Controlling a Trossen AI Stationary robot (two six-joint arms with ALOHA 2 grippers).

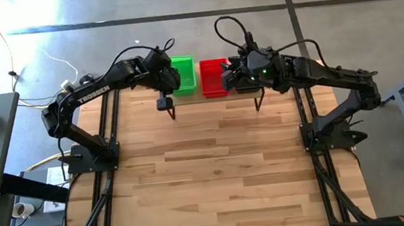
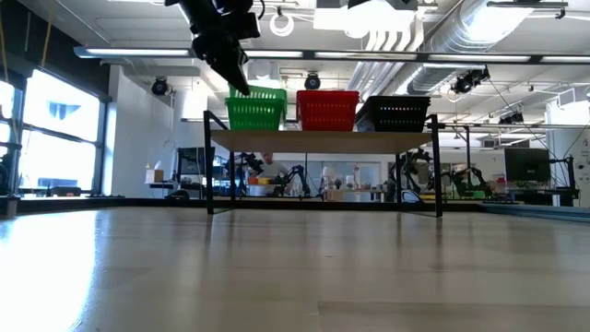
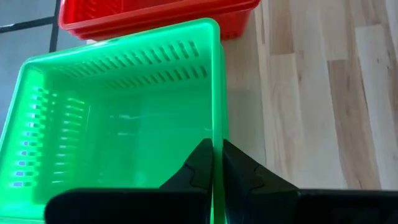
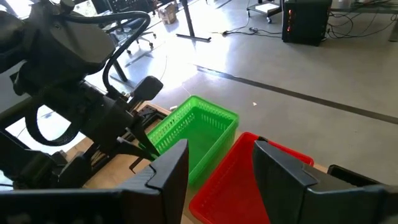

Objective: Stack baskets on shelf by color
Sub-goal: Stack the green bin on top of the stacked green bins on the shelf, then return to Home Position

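Three basket stacks, green [image 2: 255, 108], red [image 2: 327, 110] and black [image 2: 395, 113], sit on the shelf [image 2: 323, 140]; left pincer [image 3: 214, 165] clamps the green rim, right pincer [image 4: 217, 168] gapes empty.

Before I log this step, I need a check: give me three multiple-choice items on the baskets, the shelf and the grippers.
1. Where is the green basket on the shelf?
A. beside the red basket
B. under the shelf
C. inside the black basket

2. How many basket colours show on the shelf?
A. one
B. two
C. three

3. How is the left gripper?
A. wide open over the table
B. shut on the green basket's rim
C. out of view

Answers: 1 A, the low view shows green and red side by side on top. 2 C, green, red, black. 3 B, its fingers pinch the rim in the left wrist view.
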